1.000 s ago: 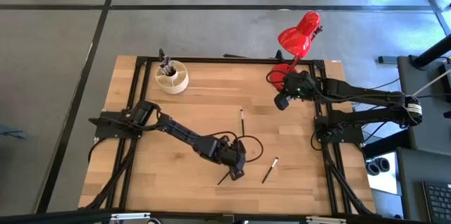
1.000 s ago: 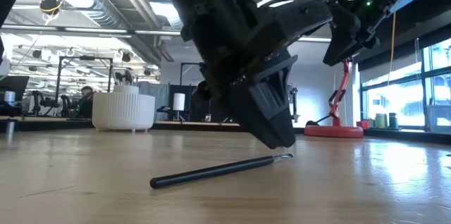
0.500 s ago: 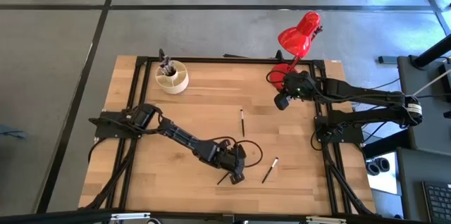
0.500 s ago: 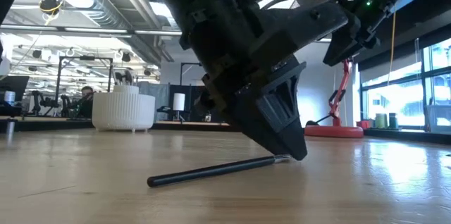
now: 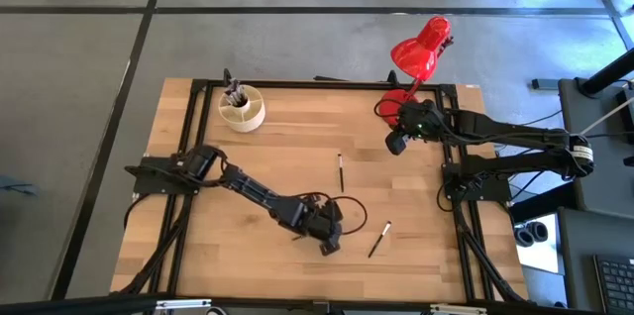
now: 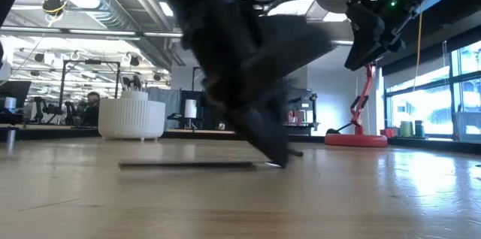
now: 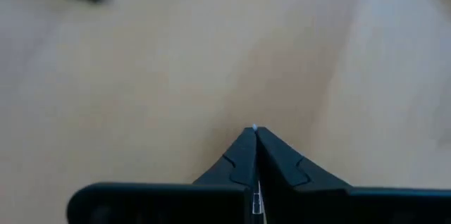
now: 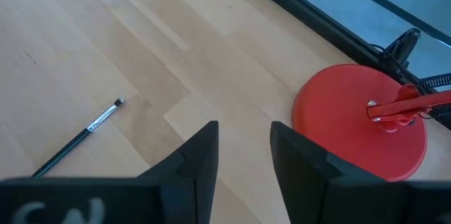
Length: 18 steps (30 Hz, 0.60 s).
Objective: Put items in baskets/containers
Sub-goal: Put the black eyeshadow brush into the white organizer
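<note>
A thin dark makeup brush lies flat on the wooden table, reaching from the left up to the fingertips of my left gripper. That gripper is shut near the table's near middle. In the high view it hides most of the brush. The cream cup organiser stands at the far left and holds a few brushes. Two more brushes lie loose on the table. My right gripper hangs open at the far right, above the table beside the lamp. My left gripper comes slanting down from the table's left and has the brush's pale tip end pinched between its two fingertips. A pale sliver shows in the seam between the fingers. The handle lies on the table.
A red desk lamp has its round base at the far right corner and its head beyond the table's edge. A black frame rims the table. The left arm's black cable loops on the wood.
My left gripper has shut at the brush's tip end, its fingertips now down at the table. The brush has swung round on the table, so its handle now lies level across the low view and is mostly hidden under the gripper from above.
</note>
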{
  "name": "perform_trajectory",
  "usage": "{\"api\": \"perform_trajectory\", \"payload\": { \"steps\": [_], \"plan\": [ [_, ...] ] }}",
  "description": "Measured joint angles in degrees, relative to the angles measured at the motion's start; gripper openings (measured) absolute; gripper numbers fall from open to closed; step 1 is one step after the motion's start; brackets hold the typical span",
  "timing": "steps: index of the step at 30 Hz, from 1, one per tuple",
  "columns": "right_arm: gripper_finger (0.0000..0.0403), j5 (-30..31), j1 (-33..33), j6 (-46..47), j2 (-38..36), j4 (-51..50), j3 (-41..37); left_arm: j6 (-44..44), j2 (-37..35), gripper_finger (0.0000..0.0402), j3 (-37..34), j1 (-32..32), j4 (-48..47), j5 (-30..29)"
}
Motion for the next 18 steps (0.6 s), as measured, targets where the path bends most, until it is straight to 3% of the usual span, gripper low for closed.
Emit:
{"api": "perform_trajectory", "payload": {
  "steps": [3,8,14,18],
  "plan": [
    [0.0129,0.01,0.00,-0.20,0.00,0.16,0.00,1.60,-3.60,0.0004,-0.50,1.51,-5.96,-6.86],
    [0.0129,0.02,0.00,0.66,0.02,2.31,0.00,0.28,-12.79,0.0004,0.01,6.30,-18.85,-23.83],
    [0.0129,-0.91,1.07,-0.15,1.89,6.43,0.00,-5.12,-23.43,0.0005,0.03,15.01,-30.82,-52.11],
    [0.0129,-1.59,1.60,-1.46,3.84,8.56,0.00,-7.27,-28.28,0.0004,0.03,21.82,-33.66,-64.11]
  ]
}}
